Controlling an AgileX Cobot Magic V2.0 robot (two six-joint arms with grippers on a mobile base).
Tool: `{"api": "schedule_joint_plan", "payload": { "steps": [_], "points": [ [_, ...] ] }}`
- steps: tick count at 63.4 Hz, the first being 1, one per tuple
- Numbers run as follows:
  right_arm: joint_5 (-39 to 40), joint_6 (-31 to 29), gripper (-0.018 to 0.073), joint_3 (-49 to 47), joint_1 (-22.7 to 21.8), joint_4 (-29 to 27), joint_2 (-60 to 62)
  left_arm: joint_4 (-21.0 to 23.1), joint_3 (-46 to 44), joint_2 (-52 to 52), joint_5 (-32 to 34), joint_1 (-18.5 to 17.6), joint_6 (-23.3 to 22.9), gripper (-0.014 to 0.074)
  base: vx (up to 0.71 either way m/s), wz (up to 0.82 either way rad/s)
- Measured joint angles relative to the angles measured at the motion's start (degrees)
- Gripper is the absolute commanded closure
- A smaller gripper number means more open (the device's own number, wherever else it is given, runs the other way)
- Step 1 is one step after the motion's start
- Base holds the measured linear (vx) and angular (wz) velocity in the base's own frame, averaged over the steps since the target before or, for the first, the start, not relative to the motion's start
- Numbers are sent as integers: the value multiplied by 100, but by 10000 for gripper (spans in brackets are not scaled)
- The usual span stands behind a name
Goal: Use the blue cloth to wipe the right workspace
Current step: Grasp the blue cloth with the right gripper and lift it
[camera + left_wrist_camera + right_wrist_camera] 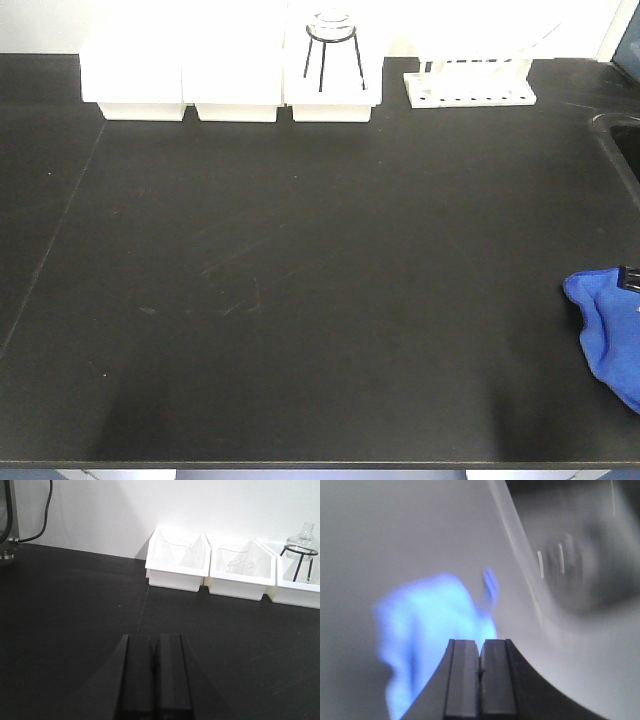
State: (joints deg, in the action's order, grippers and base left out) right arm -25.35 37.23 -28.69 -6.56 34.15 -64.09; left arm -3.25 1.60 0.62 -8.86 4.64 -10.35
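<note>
The right fingers (464, 680) are pressed together, raised near the blurred blue cloth (608, 325), which lies at the surface's (300, 280) 3 o'clock edge. The left fingers (138, 680) also meet, held level. At 12 o'clock sit white bins (177, 562); one holds a flask (333, 28) on a stand (322, 68).

Counter: you have a black top (300, 300), faintly scuffed near the middle.
Bins: three white ones (237, 98) in a row along your back wall.
Flask: clear glass (333, 24) on a black wire stand (335, 62), in the rightmost bin.
Rack: white (470, 88), right of the bins.
Sink: dark basin (622, 140), far right edge.
Cable: black (44, 517), against the wall.
</note>
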Motion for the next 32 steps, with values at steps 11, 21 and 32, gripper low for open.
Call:
{"api": "schedule_joint_plan", "payload": {
  "steps": [11, 21, 32],
  "points": [
    [-19, 55, 443, -7, -30, 4, -474, 0, 0, 0, 0, 0, 0, 602, 0, 0],
    [-338, -116, 264, -7, -30, -2, -522, 0, 0, 0, 0, 0, 0, 602, 0, 0],
    [-273, 30, 75, -7, -30, -2, -522, 0, 0, 0, 0, 0, 0, 602, 0, 0]
  ]
}}
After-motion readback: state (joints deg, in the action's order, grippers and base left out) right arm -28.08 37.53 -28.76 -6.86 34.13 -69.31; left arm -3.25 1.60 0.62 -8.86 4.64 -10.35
